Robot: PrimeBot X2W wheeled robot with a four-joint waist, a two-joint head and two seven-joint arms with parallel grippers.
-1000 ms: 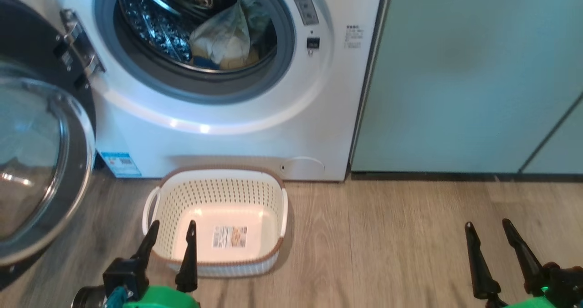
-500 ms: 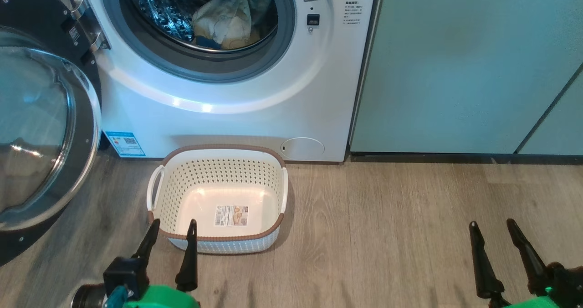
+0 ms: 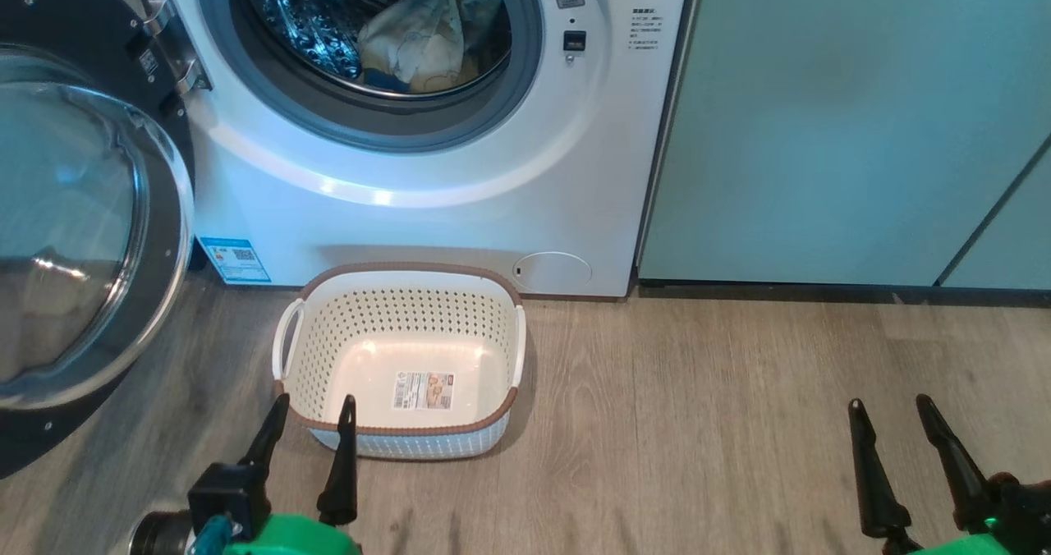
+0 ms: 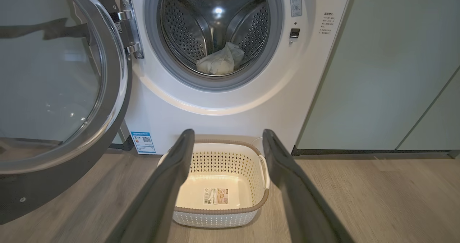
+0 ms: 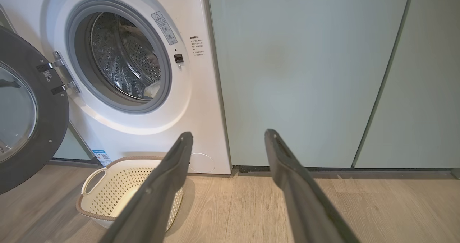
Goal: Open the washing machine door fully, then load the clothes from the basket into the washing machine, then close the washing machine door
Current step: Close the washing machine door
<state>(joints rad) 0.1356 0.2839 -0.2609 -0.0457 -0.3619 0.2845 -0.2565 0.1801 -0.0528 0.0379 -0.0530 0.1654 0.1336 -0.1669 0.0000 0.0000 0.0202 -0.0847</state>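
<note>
Wood-plank floor (image 3: 739,424), pale green cabinet doors (image 3: 821,128) back right, the washing machine (image 3: 460,218) back left.

Left gripper (image 3: 316,401): jaws spread wide, nothing between them, hanging above the floor. Right gripper (image 3: 889,403): same, jaws wide apart, holding nothing.

Relative to left gripper:
- the basket (image 3: 394,333) sits on the floor straight ahead and lower. Head view lines both fingertips up over its near brown rim. Left wrist view frames it between the fingers (image 4: 169,185), beyond the tips. The tips don't touch the rim.
- label sticker (image 3: 423,391) on the basket bottom is in plain sight.
- past the basket, ahead and higher: the grey-rimmed drum mouth (image 3: 386,132). The clothes (image 3: 419,38) lie inside it on the drum's low side, a cream bundle with a blue patch.
- the washing machine door (image 3: 74,235) stands swung open to the gripper's left, hinge (image 3: 168,42) on the left edge of the drum mouth, glass bowl bulging toward the robot.
- blue energy sticker (image 3: 234,259) is ahead-left, low on the washing machine front.
- service flap (image 3: 552,270) is ahead-right, just behind the basket's far right corner.

Relative to right gripper:
- basket well off to its left.
- washing machine ahead-left.
- cabinet doors dead ahead.
- floor planks below.
</note>
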